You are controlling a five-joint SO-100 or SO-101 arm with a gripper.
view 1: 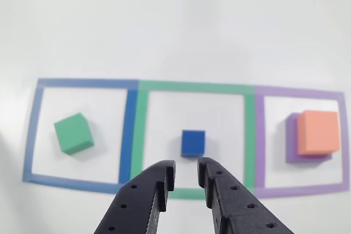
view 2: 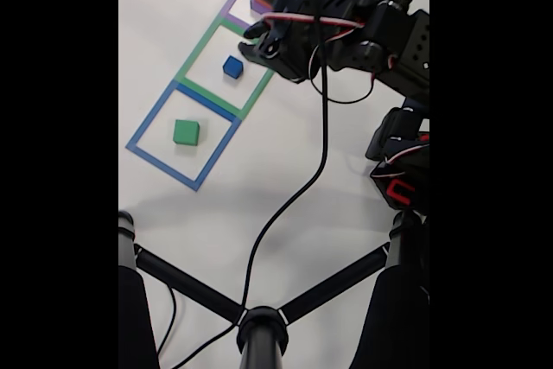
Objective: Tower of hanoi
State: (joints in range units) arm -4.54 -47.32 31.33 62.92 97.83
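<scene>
Three taped squares lie in a row on the white table. In the other view a green cube (view 1: 73,133) sits in the blue square (view 1: 129,130), a small blue cube (view 1: 193,143) in the green square (view 1: 140,130), and an orange cube (view 1: 318,132) rests on a larger purple block (view 1: 292,146) in the purple square (view 1: 259,135). My black gripper (view 1: 186,171) hovers open just in front of the blue cube, with nothing between its fingers. In the fixed view the gripper (view 2: 252,41) hangs right of the blue cube (view 2: 232,66), and the green cube (view 2: 186,132) lies below it.
A black cable (view 2: 298,187) trails from the arm (view 2: 363,36) across the table. A black tripod-like stand (view 2: 259,326) spreads along the bottom of the fixed view. Bare white table (view 2: 173,205) lies around the squares.
</scene>
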